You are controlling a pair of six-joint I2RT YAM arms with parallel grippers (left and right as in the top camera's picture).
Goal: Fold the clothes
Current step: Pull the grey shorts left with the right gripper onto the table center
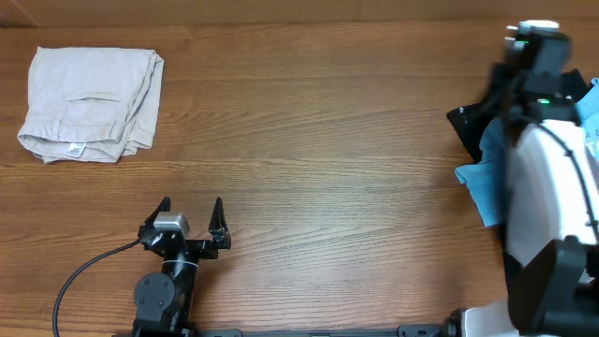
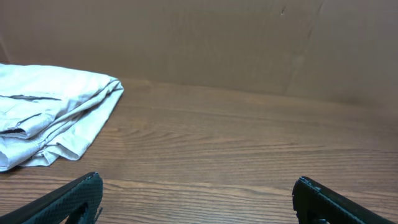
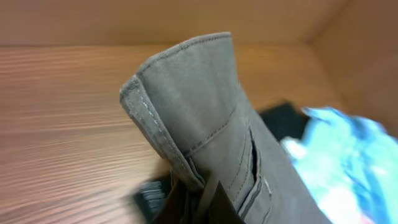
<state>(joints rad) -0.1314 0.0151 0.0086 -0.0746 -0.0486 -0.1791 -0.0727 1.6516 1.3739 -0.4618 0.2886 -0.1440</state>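
Grey shorts (image 3: 199,118): at 3 o'clock, your right pincer (image 3: 198,200) clamps them, hoisted clear of the worktop (image 1: 328,140), presumably to carry them centre for folding. Left pincer (image 1: 192,206): 7 o'clock, spread wide, idle, empty.

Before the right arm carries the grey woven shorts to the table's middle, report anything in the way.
Nothing visible between the grey woven shorts and the bare wooden table middle. Folded pale beige shorts lie far left, off the path.

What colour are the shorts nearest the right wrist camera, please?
The shorts are plain mid-grey, clearest in the right wrist view.
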